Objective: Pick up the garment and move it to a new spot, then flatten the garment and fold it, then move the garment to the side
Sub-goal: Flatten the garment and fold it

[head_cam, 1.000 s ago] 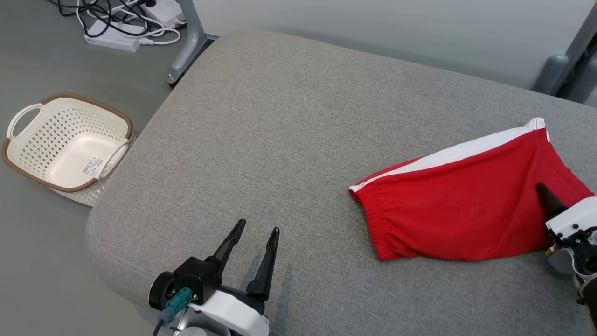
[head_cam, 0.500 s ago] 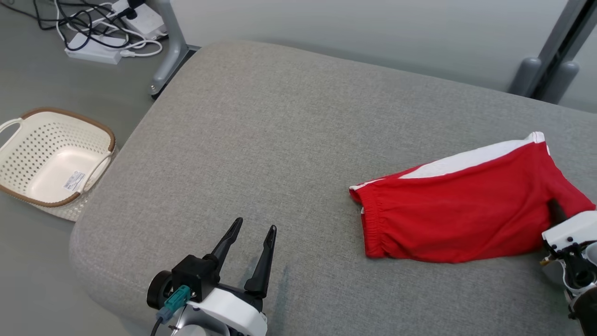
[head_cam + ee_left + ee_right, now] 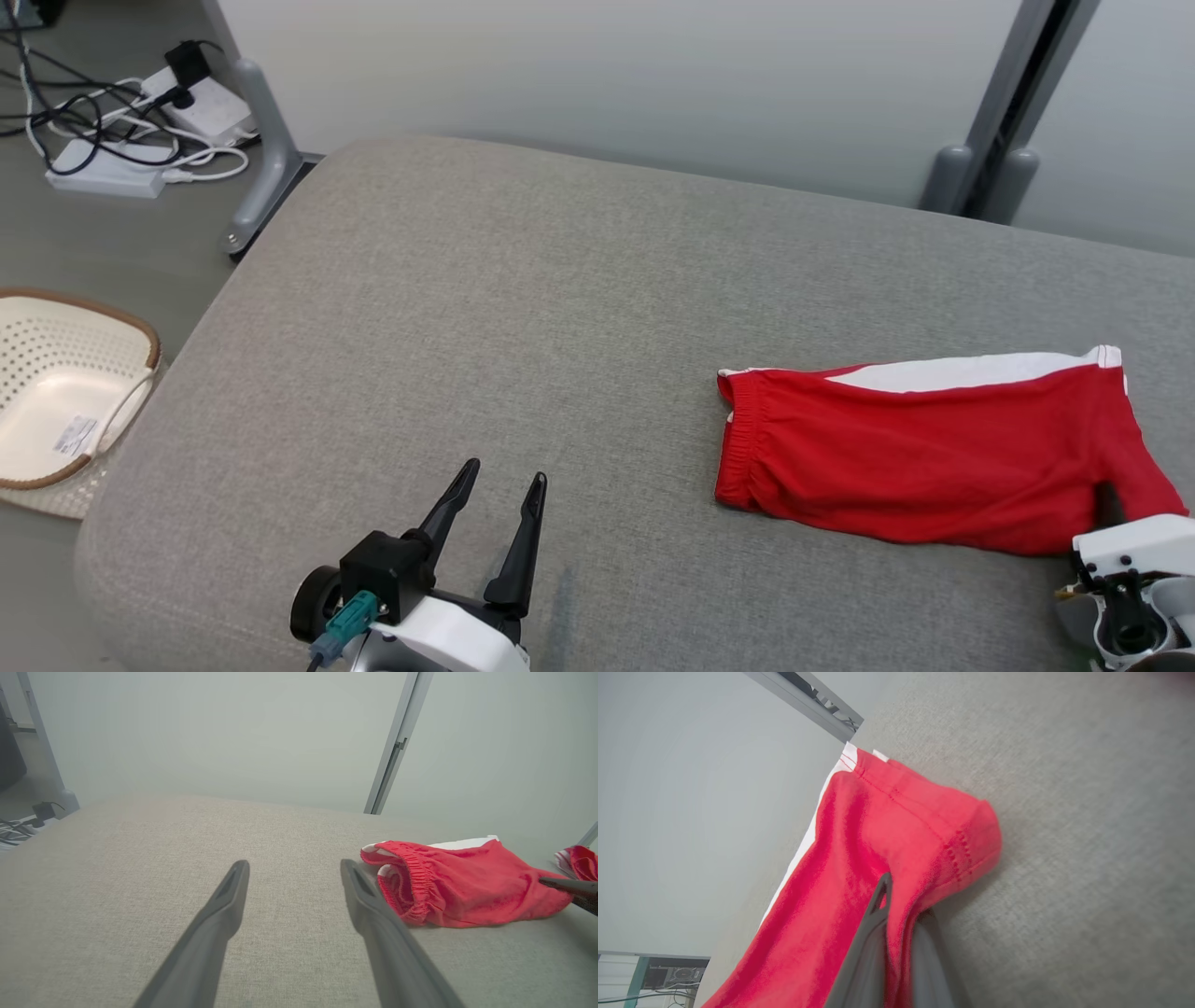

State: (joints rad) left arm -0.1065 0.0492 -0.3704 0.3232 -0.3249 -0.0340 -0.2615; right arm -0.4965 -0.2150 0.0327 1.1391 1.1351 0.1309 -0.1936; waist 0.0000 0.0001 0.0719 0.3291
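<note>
The robot's right gripper [image 3: 903, 900] is clamped on a fold of the red garment [image 3: 915, 457]. Its two long dark fingers are pressed together with the cloth pinched between them. The grip sits just short of a stitched hem corner, which bulges out ahead of the fingertips and slightly to their right. From that pinch the garment, a pair of red shorts with a white side stripe [image 3: 971, 371], stretches away across the grey cushion [image 3: 560, 308] toward the other arm. The stripe runs along the edge farthest from the gripper, and the gathered elastic waistband [image 3: 742, 439] forms the far end.

The left gripper [image 3: 505, 471] stands open over bare cushion, its fingers spread wide apart with nothing between them. Its tips are held well clear of the fabric below. Seen from its wrist, the waistband lies ahead and to the right of its right finger, near it but apart, the opening of the shorts gaping toward it.

Off to the left gripper's left, past the rounded edge of the cushion, a cream perforated basket [image 3: 140, 327] with a brown rim sits on the floor. Farther ahead on that side lie white power strips and tangled cables [image 3: 103, 159]. A grey metal post [image 3: 990, 121] rises against the pale wall beyond the garment.
</note>
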